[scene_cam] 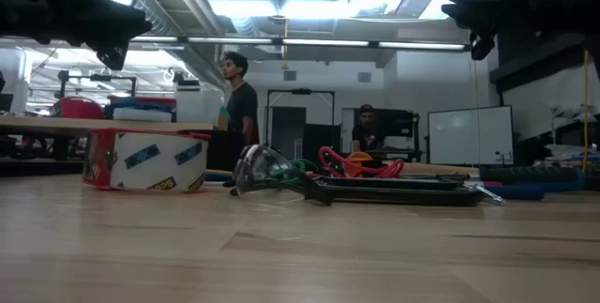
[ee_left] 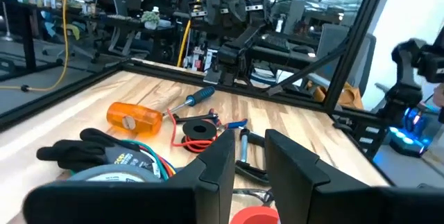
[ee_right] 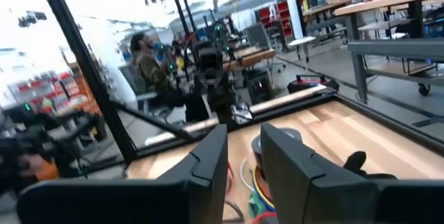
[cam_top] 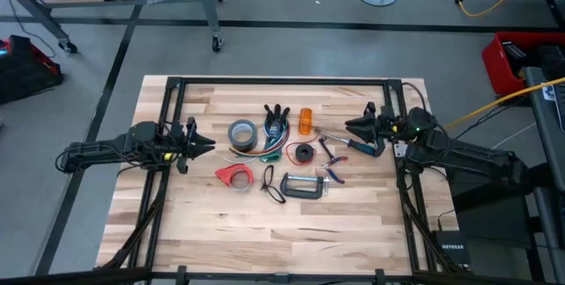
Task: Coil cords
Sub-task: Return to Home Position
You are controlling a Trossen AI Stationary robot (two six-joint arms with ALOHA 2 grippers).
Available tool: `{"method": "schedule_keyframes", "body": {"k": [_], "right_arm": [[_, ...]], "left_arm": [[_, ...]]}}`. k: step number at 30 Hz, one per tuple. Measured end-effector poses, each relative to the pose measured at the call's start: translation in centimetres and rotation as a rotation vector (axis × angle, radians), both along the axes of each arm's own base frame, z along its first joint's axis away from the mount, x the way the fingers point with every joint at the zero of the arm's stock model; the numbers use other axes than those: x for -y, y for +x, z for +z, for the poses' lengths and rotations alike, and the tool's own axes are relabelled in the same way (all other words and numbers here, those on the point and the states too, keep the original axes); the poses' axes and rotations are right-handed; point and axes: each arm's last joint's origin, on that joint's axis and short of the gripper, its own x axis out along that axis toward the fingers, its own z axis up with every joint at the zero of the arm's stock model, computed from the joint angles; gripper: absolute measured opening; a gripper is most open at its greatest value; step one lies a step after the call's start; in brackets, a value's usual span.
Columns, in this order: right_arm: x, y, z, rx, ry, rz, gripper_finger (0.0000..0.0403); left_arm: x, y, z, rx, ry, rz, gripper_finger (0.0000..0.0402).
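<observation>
We find the cords near the middle of the table. They lie as a loose bunch of red, green and blue strands. The fingers of a black glove fan out on the side away from the red tape dispenser. The bunch touches the grey roll of tape on the left-arm side. On the right-arm side it lies just beside an orange cylinder. A black spool wound with red wire sits near the bunch, close to a metal clamp.

The left gripper hovers over the left part of the table, aimed at the tape roll and apart from it. In the left wrist view its fingers stand released, with a narrow gap between them and nothing in it.

The right gripper hovers over the right part of the table, close to a blue-handled screwdriver. In the right wrist view its fingers are likewise parted slightly and grasp nothing.

In the low view we see both grippers raised well clear of the tabletop. Neither gripper touches the cords.
</observation>
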Motion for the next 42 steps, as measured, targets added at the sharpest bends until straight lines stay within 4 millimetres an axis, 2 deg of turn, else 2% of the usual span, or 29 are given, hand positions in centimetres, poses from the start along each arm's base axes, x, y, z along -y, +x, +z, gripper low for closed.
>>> {"method": "schedule_keyframes", "body": {"k": [10,20,26,33,42], "right_arm": [[-1.5,1.9,-1.4,-0.113,-0.061,0.019,0.009],[-2.3,3.4,-2.8,-0.224,-0.11,0.046,0.009],[-2.3,3.4,-3.1,-0.234,-0.118,0.042,0.009],[-2.4,2.7,-4.3,-0.244,-0.11,0.043,0.009],[-2.5,2.0,-4.6,-0.225,-0.113,0.042,0.009]], "left_arm": [[0.3,0.0,0.0,-0.001,0.078,-0.093,0.0072],[0.3,0.0,0.0,-0.003,0.099,-0.099,0.0072],[0.3,0.0,0.0,-0.003,0.097,-0.099,0.0072],[0.3,0.0,0.0,-0.003,0.101,-0.099,0.0072],[0.3,0.0,0.0,-0.003,0.104,-0.099,0.0072]]}}
